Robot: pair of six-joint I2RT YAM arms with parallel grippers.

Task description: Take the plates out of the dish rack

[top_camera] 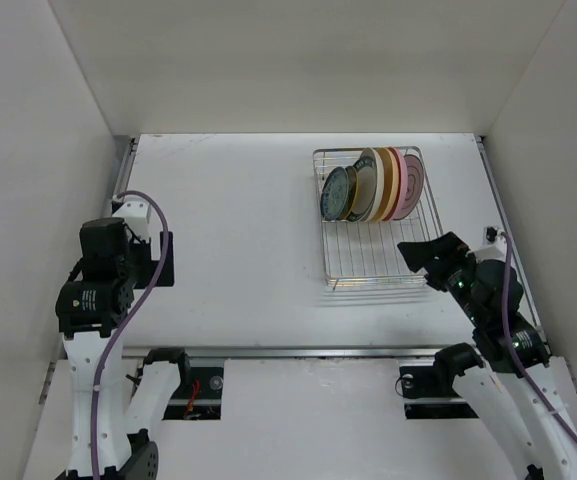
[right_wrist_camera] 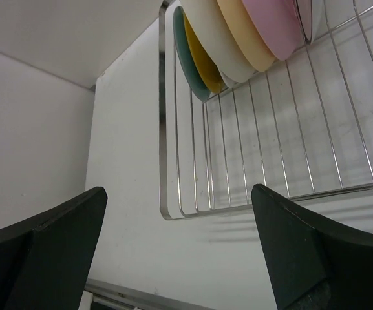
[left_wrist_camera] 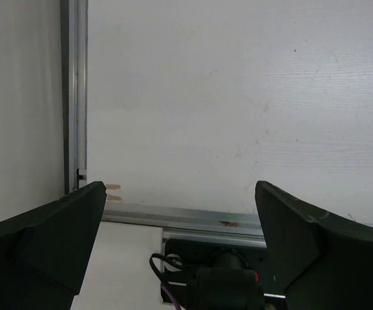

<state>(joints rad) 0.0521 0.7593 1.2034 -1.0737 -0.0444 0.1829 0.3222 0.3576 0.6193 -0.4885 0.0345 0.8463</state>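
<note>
At the far right side of the table (top_camera: 238, 230) sits the dish rack (top_camera: 376, 225), and all the plates (top_camera: 373, 185) stand on their edges in its far end. They are packed close and lean on each other. The small blue-green plate (right_wrist_camera: 187, 55) is on the left end of the row. Next come a yellow one, a cream one and an orange one, and the pink plate (right_wrist_camera: 277, 26) is near the right end. Behind the pink one I can see the edge of one more plate, but I cannot tell what it looks like. The near part of the rack is just bare wires. No plate lies on the table, so I think the job is only starting and the first plate is not out yet. The right gripper (right_wrist_camera: 176, 189) hangs by the near right corner of the rack and looks toward the plates. Its two fingers are spread wide and it holds nothing. The left gripper (left_wrist_camera: 178, 184) is over the left side of the table, well apart from the rack. It is spread wide too, with nothing in it. I think the next move is for the right arm to go forward over the wires. It needs to put one finger on each side of a plate's top edge, squeeze, and then lift the plate straight up so it does not bump the others or catch on the wires.
</note>
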